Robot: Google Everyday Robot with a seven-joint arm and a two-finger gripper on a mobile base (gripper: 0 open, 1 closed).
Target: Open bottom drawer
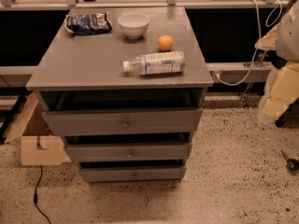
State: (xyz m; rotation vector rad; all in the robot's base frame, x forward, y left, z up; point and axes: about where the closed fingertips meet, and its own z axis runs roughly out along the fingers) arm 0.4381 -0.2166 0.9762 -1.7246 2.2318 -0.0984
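Camera view shows bottom drawer point(133, 174) slightly open, gripper partly seen.

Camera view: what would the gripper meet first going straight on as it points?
Cannot tell: the gripper is only partly in the camera view, so its heading is unknown. The bottom drawer shows nothing in front of its knob.

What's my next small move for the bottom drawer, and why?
Probably lower the gripper, partly in view now, toward the small round metal knob centred on the slim grey bottom drawer, lowest of three: nothing is holding that knob yet.
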